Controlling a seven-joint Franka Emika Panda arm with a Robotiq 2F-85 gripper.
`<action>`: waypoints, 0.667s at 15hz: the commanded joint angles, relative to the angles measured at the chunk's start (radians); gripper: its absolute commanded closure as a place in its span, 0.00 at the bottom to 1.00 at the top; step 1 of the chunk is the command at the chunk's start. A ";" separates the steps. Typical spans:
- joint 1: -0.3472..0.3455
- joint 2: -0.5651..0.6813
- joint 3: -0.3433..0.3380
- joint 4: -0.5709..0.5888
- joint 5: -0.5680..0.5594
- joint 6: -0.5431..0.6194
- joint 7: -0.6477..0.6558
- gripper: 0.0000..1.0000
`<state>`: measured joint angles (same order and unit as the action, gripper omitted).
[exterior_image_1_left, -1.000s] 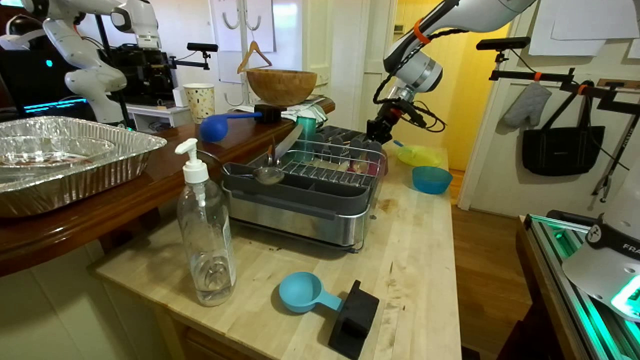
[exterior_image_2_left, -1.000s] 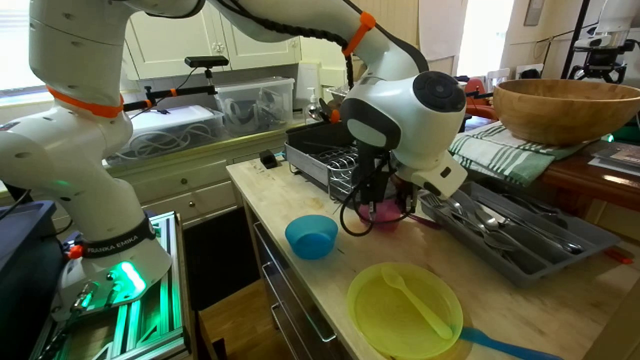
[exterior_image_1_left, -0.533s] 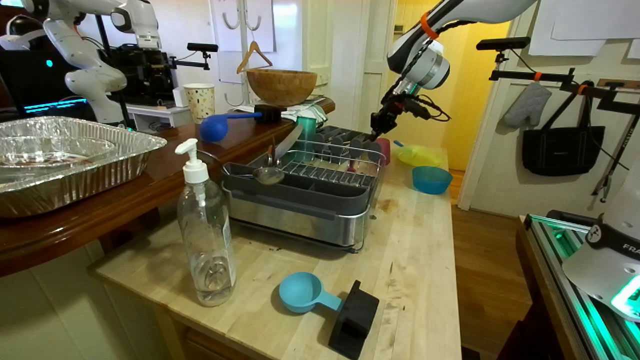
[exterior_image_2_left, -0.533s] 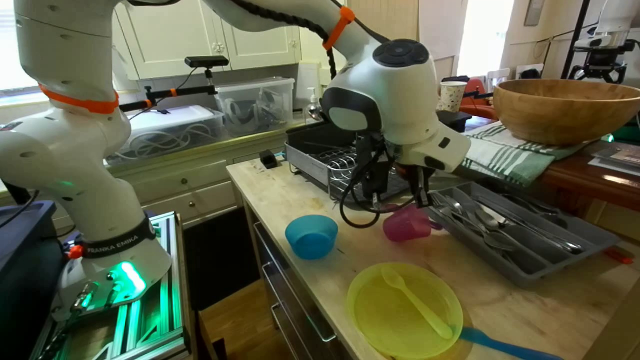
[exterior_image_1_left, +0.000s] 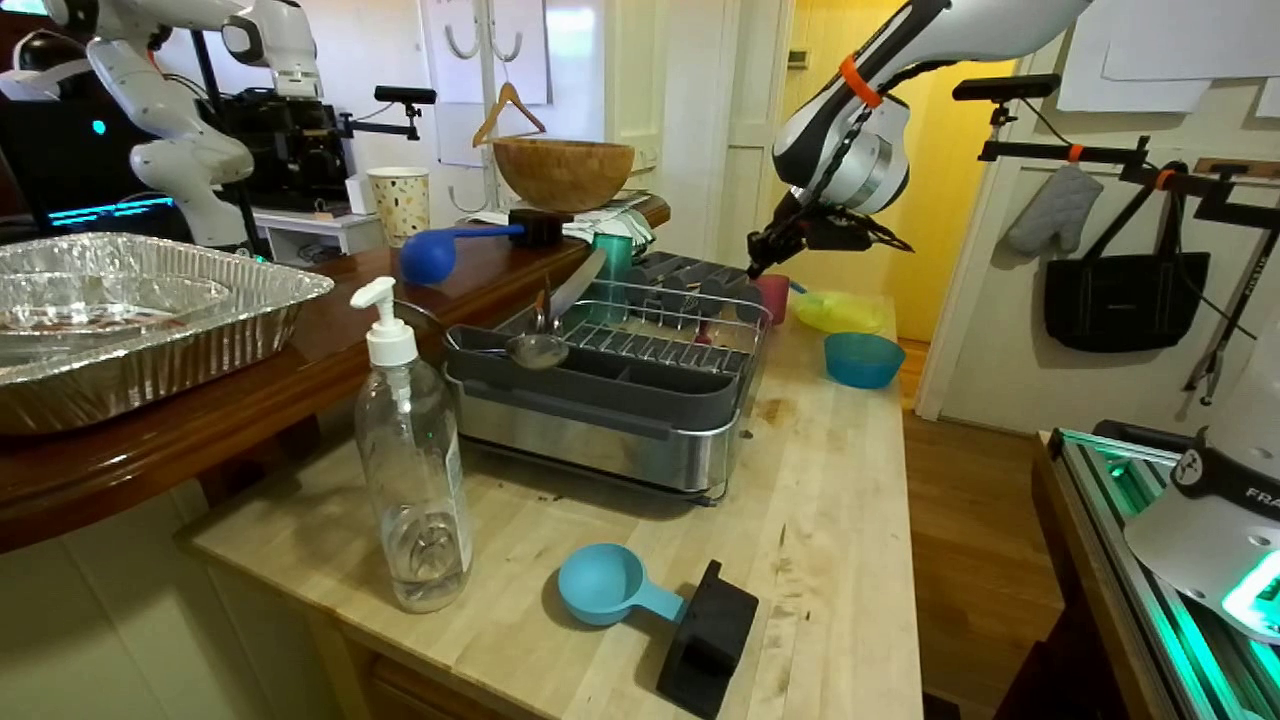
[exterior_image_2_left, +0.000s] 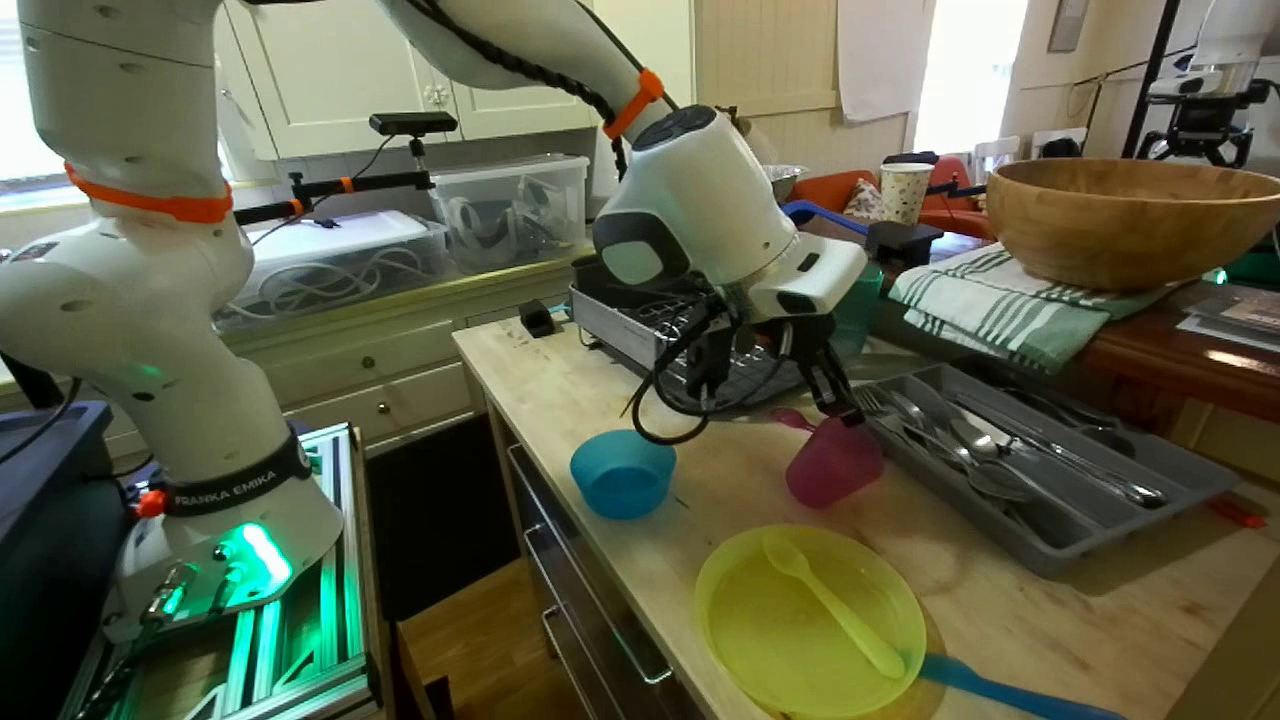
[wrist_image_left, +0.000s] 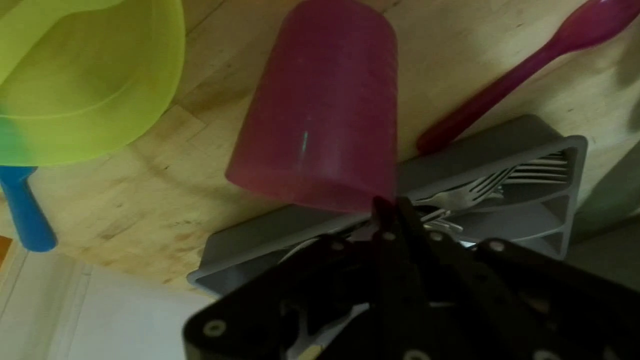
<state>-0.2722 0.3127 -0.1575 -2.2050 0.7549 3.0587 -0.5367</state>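
Observation:
In an exterior view my gripper (exterior_image_2_left: 848, 410) is shut on the rim of a translucent pink cup (exterior_image_2_left: 835, 463), which hangs tilted just beside the grey cutlery tray (exterior_image_2_left: 1060, 552). The wrist view shows the closed fingertips pinching the wall of the cup (wrist_image_left: 325, 105) at its mouth, its base pointing away. Whether the cup touches the table cannot be told. A pink spoon (wrist_image_left: 505, 85) lies near the tray's end, by the drying rack. Forks (wrist_image_left: 460, 197) lie in the tray, below the fingers. The same cup (exterior_image_1_left: 775, 300) shows small behind the rack in an exterior view.
A yellow plate (exterior_image_2_left: 760, 640) holds a yellow spoon (exterior_image_2_left: 835, 605); a blue handle (exterior_image_2_left: 1020, 690) sticks out beside it. A blue bowl (exterior_image_2_left: 622, 475) sits near the table edge. The drying rack (exterior_image_1_left: 620, 450), soap bottle (exterior_image_1_left: 415, 500) and light blue scoop (exterior_image_1_left: 605, 580) stand farther along.
The arm has swung and tilted, carrying the pink cup towards the cutlery tray and yellow plate. The cup leans more than before, and the pink spoon has come into view beside it.

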 joint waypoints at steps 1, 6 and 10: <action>0.031 -0.026 -0.007 -0.072 0.011 0.107 0.023 0.99; 0.040 -0.014 0.004 -0.096 0.030 0.254 0.045 0.99; 0.070 -0.014 -0.045 -0.132 -0.130 0.303 0.224 0.57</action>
<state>-0.2387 0.3084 -0.1569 -2.2876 0.7708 3.3192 -0.4921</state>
